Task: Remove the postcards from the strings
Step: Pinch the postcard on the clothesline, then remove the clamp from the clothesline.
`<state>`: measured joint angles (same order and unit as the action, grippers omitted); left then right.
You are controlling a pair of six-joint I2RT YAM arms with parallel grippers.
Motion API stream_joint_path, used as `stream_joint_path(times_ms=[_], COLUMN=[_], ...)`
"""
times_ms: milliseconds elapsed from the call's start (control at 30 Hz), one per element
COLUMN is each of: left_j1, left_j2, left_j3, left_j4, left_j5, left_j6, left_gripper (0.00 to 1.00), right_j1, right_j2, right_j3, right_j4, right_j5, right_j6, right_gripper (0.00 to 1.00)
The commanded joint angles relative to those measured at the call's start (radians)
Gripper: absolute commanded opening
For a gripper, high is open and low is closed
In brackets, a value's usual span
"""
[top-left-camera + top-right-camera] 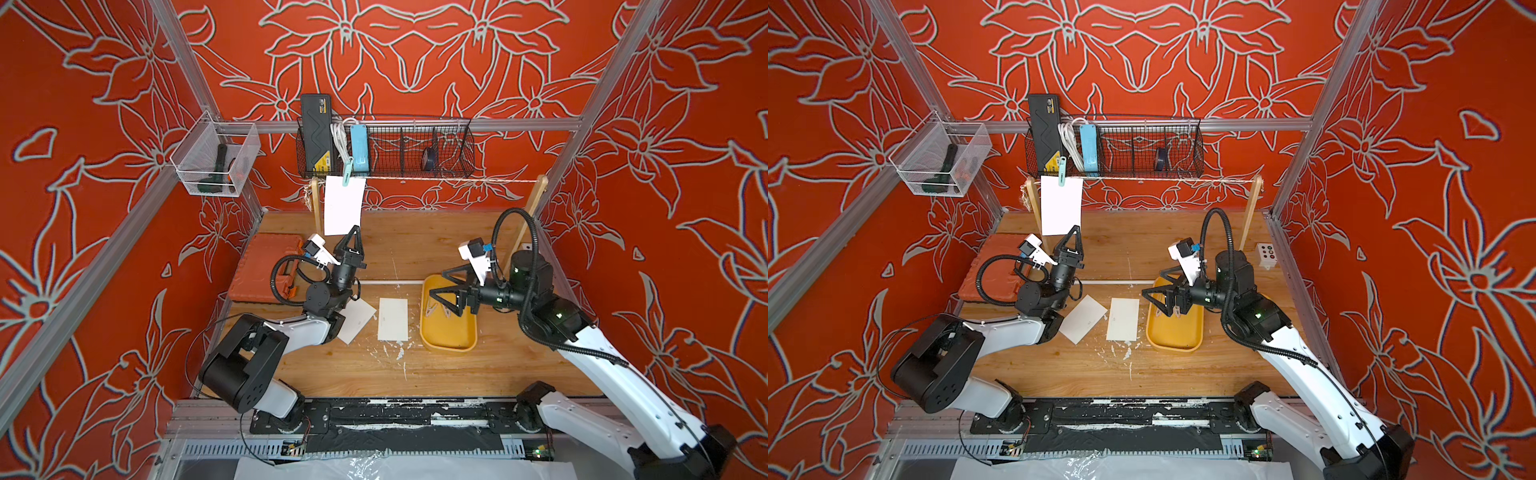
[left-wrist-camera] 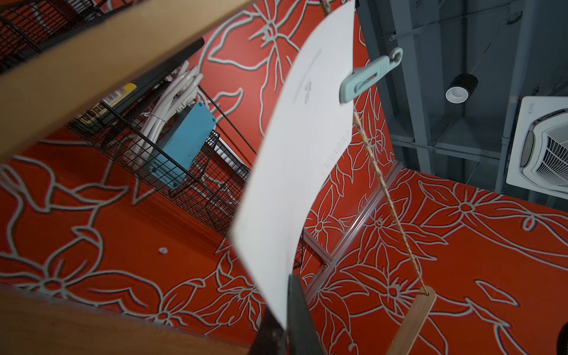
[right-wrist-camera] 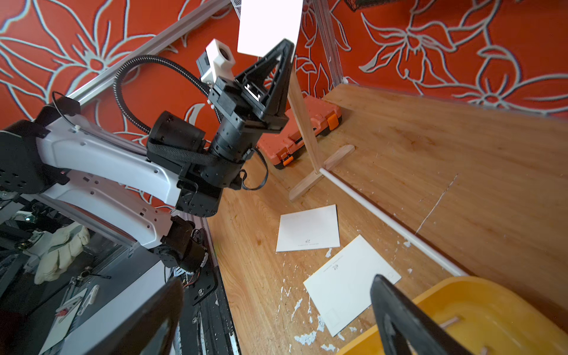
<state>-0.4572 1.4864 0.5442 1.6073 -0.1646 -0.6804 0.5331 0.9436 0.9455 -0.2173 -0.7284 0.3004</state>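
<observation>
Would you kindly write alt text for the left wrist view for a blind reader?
A white postcard hangs from a string by a teal clothespin, its lower corner pinched in the shut left claw. Behind: a wire basket and red floral wall.

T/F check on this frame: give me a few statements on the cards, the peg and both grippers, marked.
1. One hanging postcard hangs from the string. True.
2. A pink clothespin pins it. False: a teal clothespin does.
3. The left gripper is shut on that card's lower corner. True.
4. The right gripper holds a postcard. False: it is open and empty, above the yellow tray.
5. No cards lie on the table. False: a straight postcard and a skewed postcard lie there.
</observation>
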Motion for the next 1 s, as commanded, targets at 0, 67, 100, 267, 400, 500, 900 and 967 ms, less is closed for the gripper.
stream_joint_path(times_ms=[0,67,100,267,400,500,900,967], left_j1=[0.006,0.007,0.006,0.006,0.006,0.007,0.008,0.009], left_j2=[0.012,0.014,0.012,0.009,0.003,0.004,0.001,-0.001], left_j3=[0.035,0.034,0.033,0.027,0.017,0.015,0.003,-0.002], left_j4=[0.208,0.199,0.197,0.187,0.178,0.176,0.167,0.167], left_j5=[0.035,0.038,0.037,0.035,0.025,0.026,0.023,0.031], left_j6=[-0.041,-0.059,-0.063,-0.078,-0.079,-0.086,-0.109,-0.113], left_gripper=[0.0,0.0,0.0,0.0,0.0,0.0,0.0,0.0], right_j1=[0.01,0.017,0.019,0.043,0.066,0.076,0.091,0.093], right_j2=[0.035,0.081,0.101,0.235,0.361,0.456,0.85,0.911], right_j3=[0.097,0.165,0.195,0.397,0.595,0.743,1.309,1.398], right_j4=[-0.018,-0.028,-0.029,-0.048,-0.118,-0.155,-0.249,-0.257], right_j5=[0.018,0.029,0.03,0.045,0.046,0.045,-0.049,-0.07], right_j6=[-0.046,-0.053,-0.059,-0.093,-0.146,-0.174,-0.175,-0.169], right_gripper=[0.96,0.96,0.96,0.98,0.98,0.98,0.98,0.98])
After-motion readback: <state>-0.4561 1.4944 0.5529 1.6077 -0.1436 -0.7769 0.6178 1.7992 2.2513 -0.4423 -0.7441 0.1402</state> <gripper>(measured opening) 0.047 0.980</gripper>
